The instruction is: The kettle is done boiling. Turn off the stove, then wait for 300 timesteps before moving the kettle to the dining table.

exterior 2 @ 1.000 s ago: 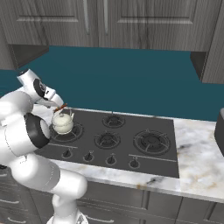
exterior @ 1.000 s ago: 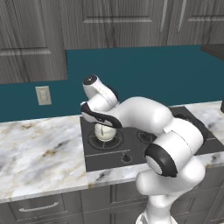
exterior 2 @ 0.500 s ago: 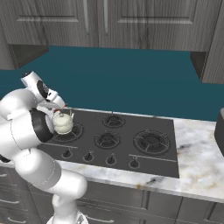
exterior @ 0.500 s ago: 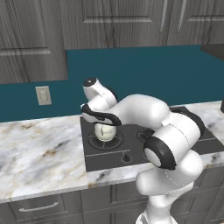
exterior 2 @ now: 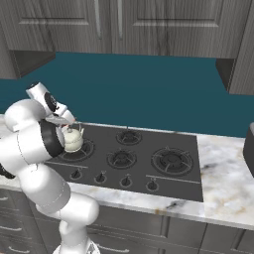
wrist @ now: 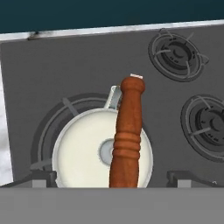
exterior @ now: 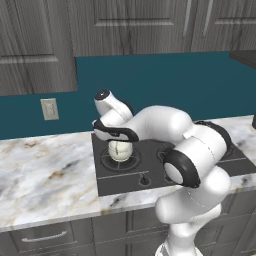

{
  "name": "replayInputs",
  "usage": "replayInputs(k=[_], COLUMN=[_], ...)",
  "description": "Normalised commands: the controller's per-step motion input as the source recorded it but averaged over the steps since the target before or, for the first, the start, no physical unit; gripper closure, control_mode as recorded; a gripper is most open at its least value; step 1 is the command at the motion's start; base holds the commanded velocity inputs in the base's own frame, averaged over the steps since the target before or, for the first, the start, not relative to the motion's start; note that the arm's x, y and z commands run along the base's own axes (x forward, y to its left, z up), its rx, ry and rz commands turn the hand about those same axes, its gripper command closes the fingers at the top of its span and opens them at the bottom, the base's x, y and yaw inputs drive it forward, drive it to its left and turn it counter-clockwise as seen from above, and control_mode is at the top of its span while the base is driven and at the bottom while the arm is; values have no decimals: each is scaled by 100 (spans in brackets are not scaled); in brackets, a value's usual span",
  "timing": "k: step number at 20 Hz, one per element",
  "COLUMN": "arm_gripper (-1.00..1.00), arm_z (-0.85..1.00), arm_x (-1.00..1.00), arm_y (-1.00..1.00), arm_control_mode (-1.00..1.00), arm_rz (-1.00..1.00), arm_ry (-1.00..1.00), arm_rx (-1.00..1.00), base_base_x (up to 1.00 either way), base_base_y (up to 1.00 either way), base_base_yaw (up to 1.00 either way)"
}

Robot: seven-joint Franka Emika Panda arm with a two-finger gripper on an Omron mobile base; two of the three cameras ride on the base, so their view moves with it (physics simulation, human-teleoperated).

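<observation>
Reddish-brown handle of kettle [wrist: 94, 153] points toward backsplash.

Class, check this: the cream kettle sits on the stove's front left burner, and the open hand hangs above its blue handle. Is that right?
Not quite: the handle is reddish-brown, not blue, as the hand view shows. The kettle does sit on the stove's front left burner, under the open hand.

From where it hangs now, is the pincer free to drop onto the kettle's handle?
Probably yes. The open pincer sits right above the kettle on the stove, fingers either side of the brown handle, with nothing between them.
</observation>
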Motion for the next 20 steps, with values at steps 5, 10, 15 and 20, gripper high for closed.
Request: replayInputs(k=[5, 10, 15, 20], arm_gripper=[100, 100, 100, 100], arm_z=[-10, -2, 1, 22], arm_x=[1, 0, -2, -16], arm_y=[0, 0, 0, 0], arm_control_mode=[-100, -100, -100, -100], arm_rz=[0, 0, 0, -3], arm_ry=[2, 1, 0, 0], arm_rx=[0, 0, 0, 0], base_base_x=[0, 0, 0, 0], base_base_y=[0, 0, 0, 0], base_base_yaw=[0, 0, 0, 0])
